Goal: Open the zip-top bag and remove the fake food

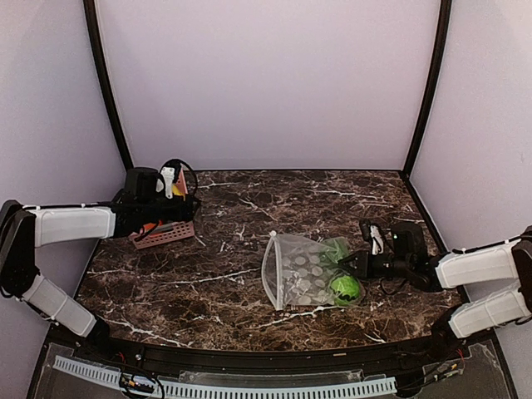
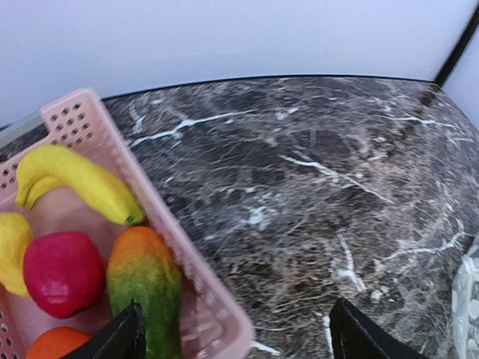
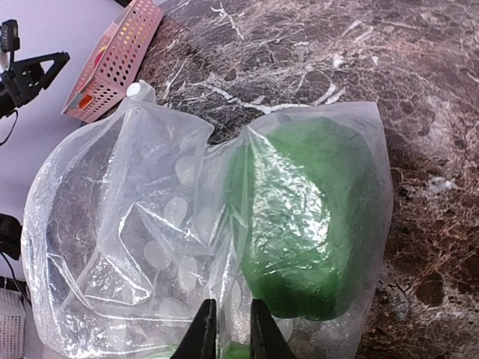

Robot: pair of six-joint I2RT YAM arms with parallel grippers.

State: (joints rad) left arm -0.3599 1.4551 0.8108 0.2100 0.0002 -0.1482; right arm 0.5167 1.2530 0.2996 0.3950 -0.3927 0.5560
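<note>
Dark marbled tabletop (image 1: 241, 208) carries the zip-top bag (image 1: 295, 278) right of centre, with its white zip edge turned toward the left arm. The right gripper (image 3: 233, 329), jaws narrow, is at the bag's closed end. A green leafy piece (image 3: 307, 224) and a bright green ball (image 1: 345, 288) lie inside. The left gripper (image 2: 236, 340) hangs wide open over the pink basket (image 2: 82, 112), which holds the banana (image 2: 82, 179) and other fruit. Emptying looks nearly done. The next move probably calls for the left jaws to reach into the bag's mouth for the green pieces.
</note>
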